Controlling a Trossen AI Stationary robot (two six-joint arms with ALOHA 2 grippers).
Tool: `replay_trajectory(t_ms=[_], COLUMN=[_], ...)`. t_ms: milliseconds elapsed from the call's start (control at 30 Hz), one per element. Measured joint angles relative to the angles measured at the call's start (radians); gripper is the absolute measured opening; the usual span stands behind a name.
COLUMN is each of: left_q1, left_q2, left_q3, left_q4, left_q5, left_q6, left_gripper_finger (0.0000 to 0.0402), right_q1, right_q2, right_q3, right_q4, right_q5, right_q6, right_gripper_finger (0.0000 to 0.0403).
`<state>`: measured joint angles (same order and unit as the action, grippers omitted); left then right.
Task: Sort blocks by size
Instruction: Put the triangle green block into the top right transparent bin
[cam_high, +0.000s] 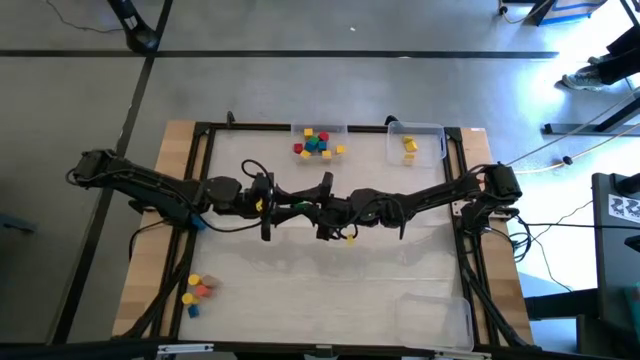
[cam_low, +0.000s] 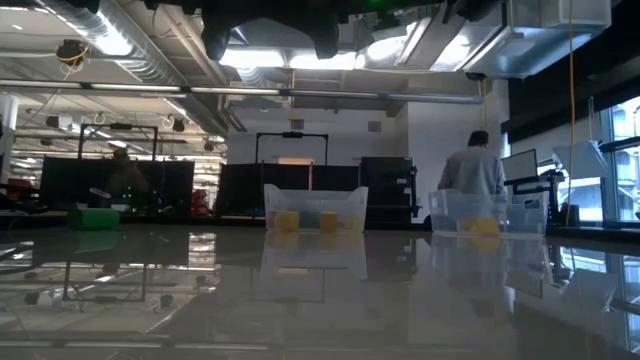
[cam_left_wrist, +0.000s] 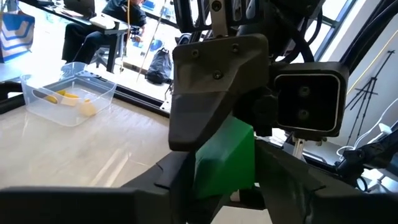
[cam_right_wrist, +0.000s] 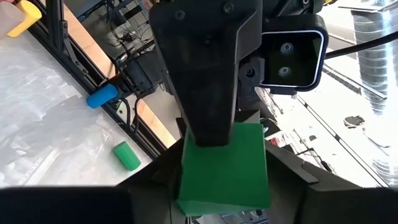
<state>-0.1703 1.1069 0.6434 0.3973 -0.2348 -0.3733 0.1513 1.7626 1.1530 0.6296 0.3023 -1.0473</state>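
Green block (cam_right_wrist: 224, 165): held above mid-surface, between both hands, well clear of the trays.
Left hand (cam_high: 268, 205): fingers on the block's sides, as its own wrist view shows.
Right hand (cam_high: 328, 208): also clamped on it; a handover, likely.
Handling: probably light, rigid, smooth-faced; best pinched on flat opposite faces, away from corners.
Other blocks (cam_high: 318, 143): mostly in the far tray.
Room: open surface (cam_high: 330, 280) below; rail edges far off.

- Left arm (cam_high: 150, 185) & right arm (cam_high: 440, 195): dark, jointed, loose black cables.
- Left gripper (cam_high: 294, 206): black fingers w/ screw heads.
- Wrist cams: black box, twin lenses.
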Motion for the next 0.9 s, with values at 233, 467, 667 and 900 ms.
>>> replay_trajectory(t_ms=[233, 467, 667, 900], left_q1=[0.001, 0.001, 0.001, 0.0], left_q2=[0.0, -0.003, -0.055, -0.186], left_q3=[0.0, 0.0, 0.0, 0.0], left_q4=[-0.018, -0.025, -0.096, -0.268], left_q5=[0.0, -0.001, -0.001, -0.002], left_q6=[0.01, 0.017, 0.019, 0.025], left_gripper_finger=[0.0158, 0.0148, 0.015, 0.0145], right_q1=[0.0, 0.0, 0.0, 0.0], right_q2=[0.0, 0.0, 0.0, 0.0], right_q3=[0.0, 0.0, 0.0, 0.0], right_q4=[-0.005, -0.011, -0.022, -0.028], right_q5=[0.0, 0.0, -0.001, 0.044], right_q6=[0.0, 0.003, 0.011, 0.039], right_gripper_finger=[0.0146, 0.0117, 0.0099, 0.0091])
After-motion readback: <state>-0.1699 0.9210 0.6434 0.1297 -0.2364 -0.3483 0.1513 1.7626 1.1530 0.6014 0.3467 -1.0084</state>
